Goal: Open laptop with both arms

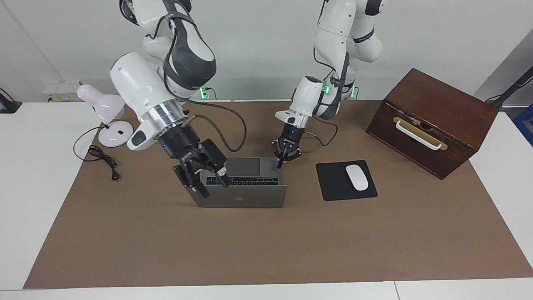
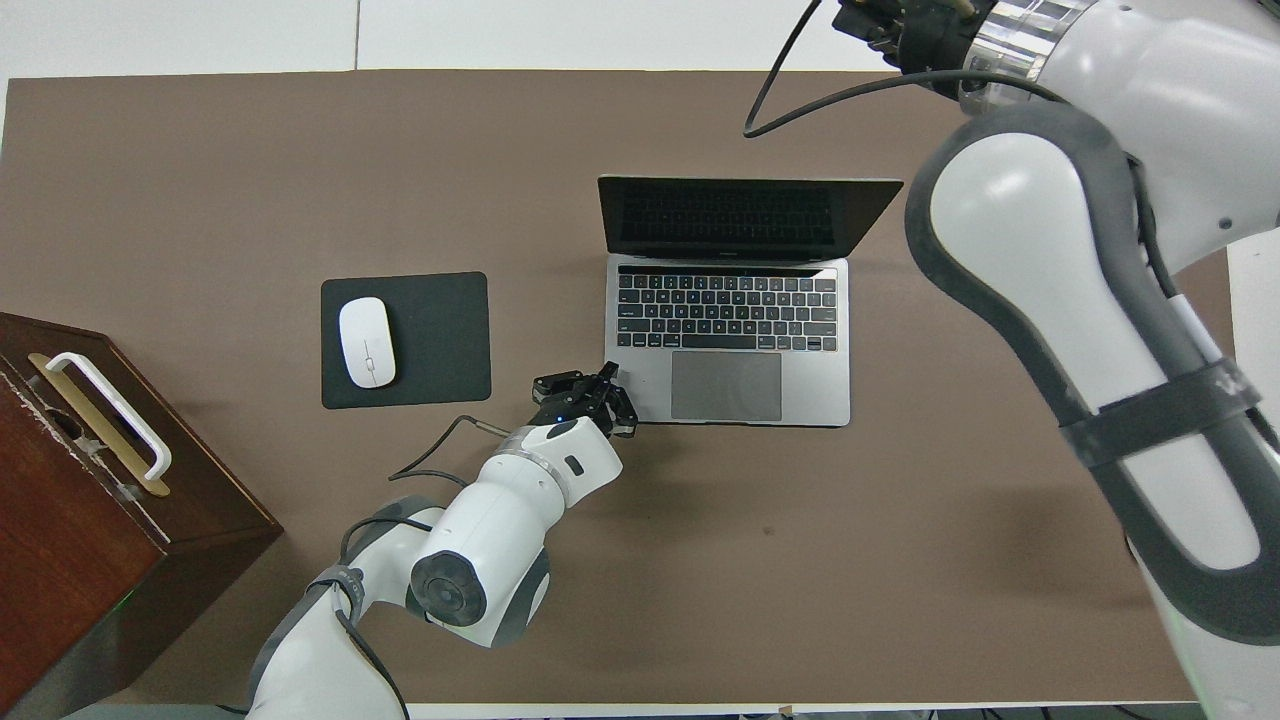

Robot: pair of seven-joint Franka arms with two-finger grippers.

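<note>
Mid-worktop (image 1: 75, 233), laptop (image 1: 241, 196) open near upright, left tool (image 1: 286, 156) pinning its base corner, grip unclear, right tool (image 1: 199, 177) spread empty by the lid edge: best keeping that corner pressed, letting go gently.

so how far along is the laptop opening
Mostly done: the laptop stands open, screen raised and keyboard and trackpad exposed. In hand: the left gripper is down at the base's corner nearest the robots, toward the left arm's end, apparently steadying it. The right gripper is up in the air over the lid's corner toward the right arm's end, holding nothing. Left: both arms probably just need to let go and pull away.
</note>
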